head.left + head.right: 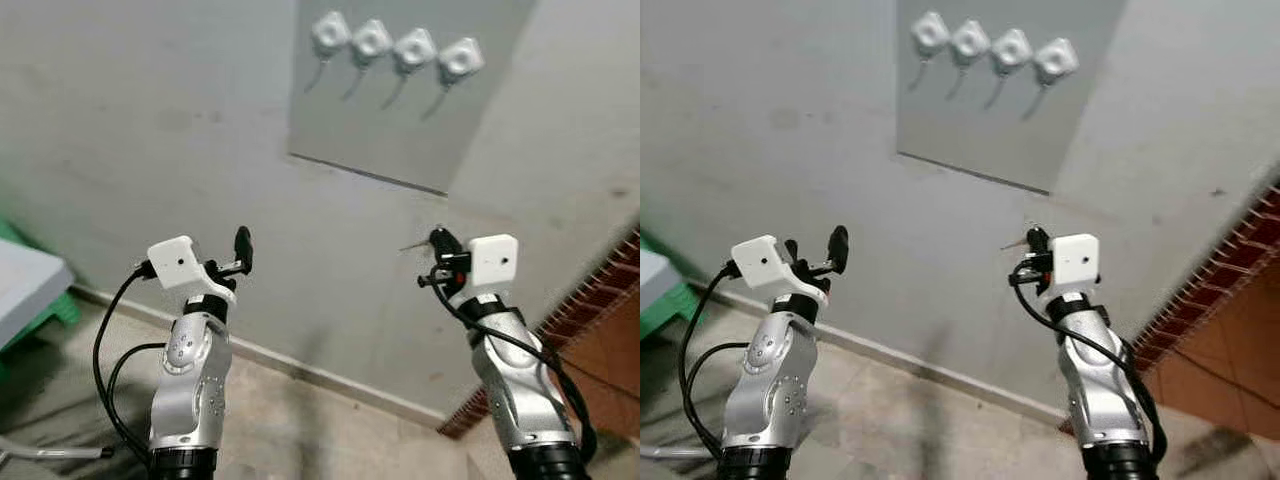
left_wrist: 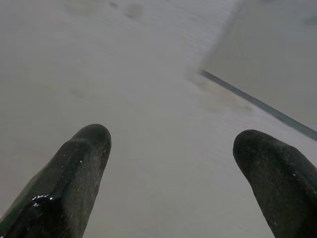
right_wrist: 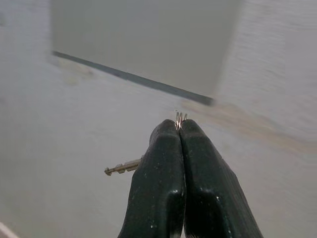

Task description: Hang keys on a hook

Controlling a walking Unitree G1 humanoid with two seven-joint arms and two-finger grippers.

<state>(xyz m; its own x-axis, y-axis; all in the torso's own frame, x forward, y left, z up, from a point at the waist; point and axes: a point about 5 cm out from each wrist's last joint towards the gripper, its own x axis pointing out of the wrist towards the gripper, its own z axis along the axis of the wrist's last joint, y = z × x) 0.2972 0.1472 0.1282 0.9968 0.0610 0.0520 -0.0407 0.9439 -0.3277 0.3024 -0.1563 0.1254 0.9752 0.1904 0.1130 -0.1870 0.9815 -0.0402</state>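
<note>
The right gripper pinches the keys, ring at its fingertips, short of the wall; the left gripper waits wide open. Higher up, four white hooks line a grey panel; next, probably, raising the ring onto one.

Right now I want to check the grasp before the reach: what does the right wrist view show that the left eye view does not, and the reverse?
Right wrist view: the right tool up close, its fingers pressed shut on the key, the key ring poking out at their tips.

Left eye view: four white hooks in a row on the grey wall panel, above both arms, and the left tool, open.

Both: the key jutting sideways from the right tool, the panel's lower edge, the grey wall.
</note>
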